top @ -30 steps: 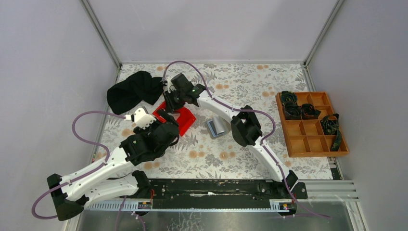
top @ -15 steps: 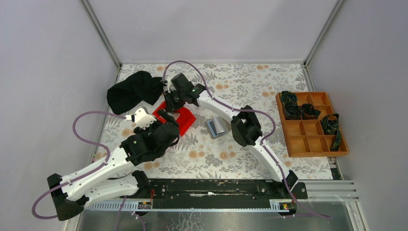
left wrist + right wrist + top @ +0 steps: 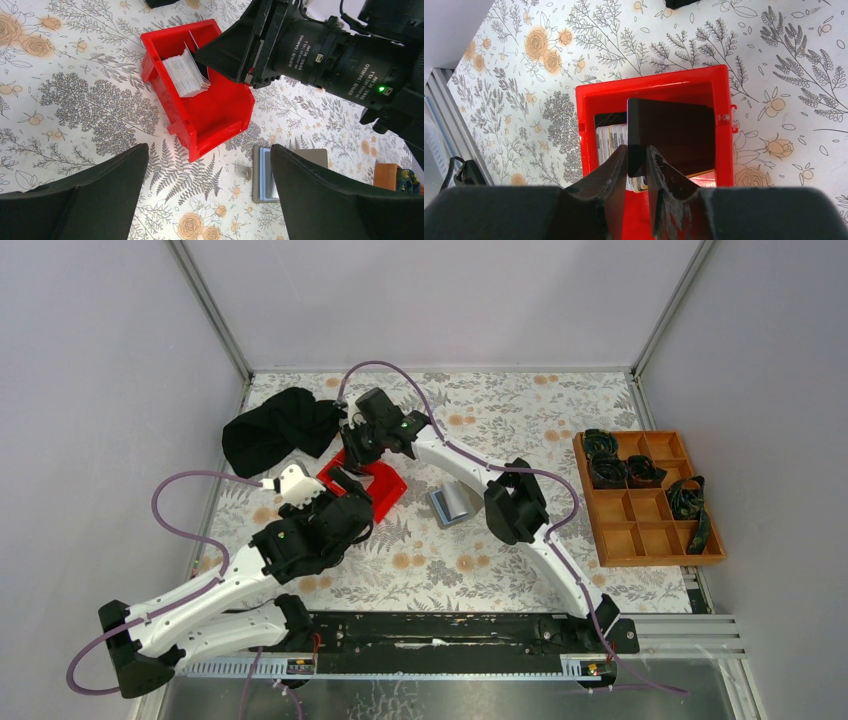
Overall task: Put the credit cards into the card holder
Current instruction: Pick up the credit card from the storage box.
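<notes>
A red bin (image 3: 388, 492) holds a stack of whitish-grey credit cards (image 3: 186, 75), also in the right wrist view (image 3: 611, 137). My right gripper (image 3: 637, 159) is shut on the near edge of a dark credit card (image 3: 671, 130) and holds it upright over the bin; in the top view it (image 3: 357, 448) is above the bin's far end. The grey card holder (image 3: 452, 506) lies open on the table right of the bin, with a light blue card (image 3: 266, 172) in it. My left gripper (image 3: 209, 150) is open and empty, just near the bin.
A black cloth (image 3: 280, 428) lies at the far left. An orange compartment tray (image 3: 645, 530) with black items stands at the right. The enclosure walls bound the floral table (image 3: 520, 410) on three sides.
My right wrist has risen slightly with the dark card in it, and its elbow has moved a little right. The left arm has not moved.
</notes>
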